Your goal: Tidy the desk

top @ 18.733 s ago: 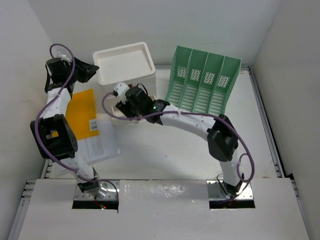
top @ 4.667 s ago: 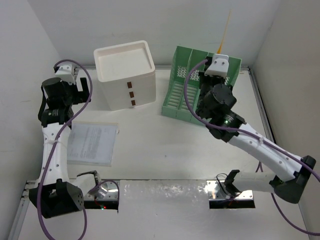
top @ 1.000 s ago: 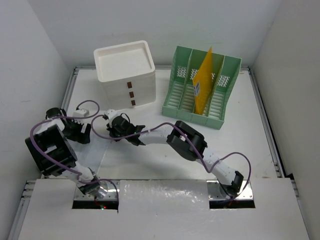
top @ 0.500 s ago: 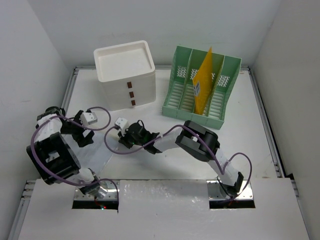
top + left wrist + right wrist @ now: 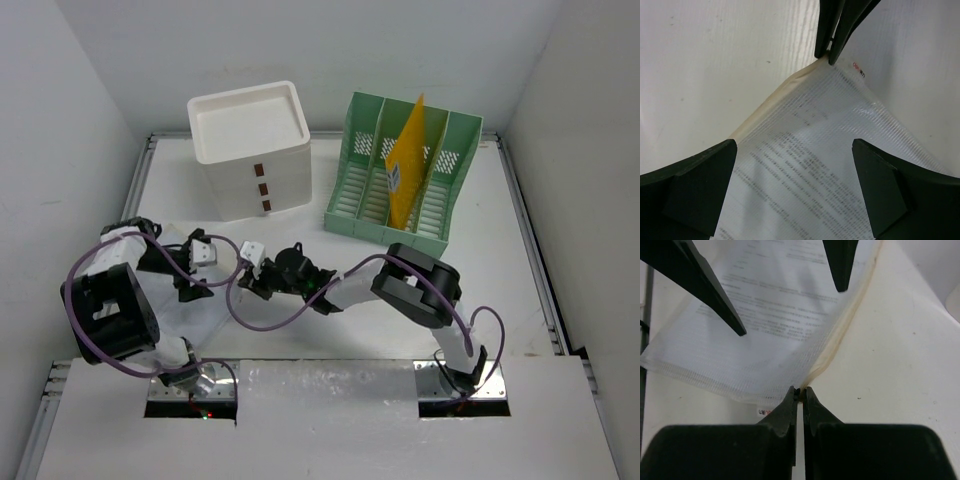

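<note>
Right wrist: right fingers (image 5: pixel 785 415) tight on a corner of the sleeve (image 5: pixel 770 325), left fingers (image 5: pixel 710 299) wide over it, unclear overhead.

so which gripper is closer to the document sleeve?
Right. The right gripper has its jaws shut on a corner of the document sleeve. The left gripper faces that corner with jaws open across the printed face; contact there can't be told.

The right gripper (image 5: pixel 800 392) pinches the document sleeve (image 5: pixel 770 315) at its near corner; two dark fingers (image 5: pixel 715 295), perhaps the other gripper's, stand beyond.
</note>
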You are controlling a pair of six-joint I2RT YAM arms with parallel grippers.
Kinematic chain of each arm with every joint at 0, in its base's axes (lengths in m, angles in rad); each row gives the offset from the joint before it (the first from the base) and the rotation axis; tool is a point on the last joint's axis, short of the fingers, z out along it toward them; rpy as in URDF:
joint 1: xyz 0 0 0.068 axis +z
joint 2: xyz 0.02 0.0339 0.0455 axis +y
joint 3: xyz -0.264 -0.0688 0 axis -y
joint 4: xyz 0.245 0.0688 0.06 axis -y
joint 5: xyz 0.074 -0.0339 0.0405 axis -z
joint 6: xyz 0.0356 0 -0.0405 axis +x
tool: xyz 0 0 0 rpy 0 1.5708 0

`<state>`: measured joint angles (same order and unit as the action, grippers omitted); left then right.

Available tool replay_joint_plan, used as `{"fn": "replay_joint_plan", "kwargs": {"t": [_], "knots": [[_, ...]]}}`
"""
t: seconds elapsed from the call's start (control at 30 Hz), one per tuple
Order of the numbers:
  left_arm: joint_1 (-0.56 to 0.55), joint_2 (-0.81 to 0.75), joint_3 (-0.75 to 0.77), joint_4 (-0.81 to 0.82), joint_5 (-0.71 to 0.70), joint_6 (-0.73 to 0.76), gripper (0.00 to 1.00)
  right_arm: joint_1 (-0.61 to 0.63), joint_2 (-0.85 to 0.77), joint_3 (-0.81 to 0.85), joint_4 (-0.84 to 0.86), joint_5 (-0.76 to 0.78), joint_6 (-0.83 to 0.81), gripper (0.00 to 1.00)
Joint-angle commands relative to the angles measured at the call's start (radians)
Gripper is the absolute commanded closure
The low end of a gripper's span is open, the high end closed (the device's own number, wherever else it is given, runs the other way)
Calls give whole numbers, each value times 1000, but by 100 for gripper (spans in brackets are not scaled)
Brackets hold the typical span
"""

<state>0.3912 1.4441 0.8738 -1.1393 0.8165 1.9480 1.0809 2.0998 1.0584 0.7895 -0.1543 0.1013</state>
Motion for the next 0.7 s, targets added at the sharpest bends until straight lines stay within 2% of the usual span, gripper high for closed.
{"fn": "replay_joint_plan", "kwargs": {"t": [0.0,0.17,0.3,0.6,0.63,0.67], "knots": [[-17,-4,-18,-51,102,356,0,24,-72,-28,139,-70,-44,100],[-69,18,-10,-59,76,387,0,36,-104,-40,145,-90,-80,100],[-87,47,-29,10,79,374,0,42,-122,-40,143,-126,-94,100],[-170,85,-29,-5,62,414,1,56,-155,-60,169,-175,-116,100],[-176,87,-27,-10,37,411,2,57,-159,-64,174,-175,-129,100],[-183,90,-25,-14,20,408,11,59,-173,-80,183,-175,-132,100]]}}
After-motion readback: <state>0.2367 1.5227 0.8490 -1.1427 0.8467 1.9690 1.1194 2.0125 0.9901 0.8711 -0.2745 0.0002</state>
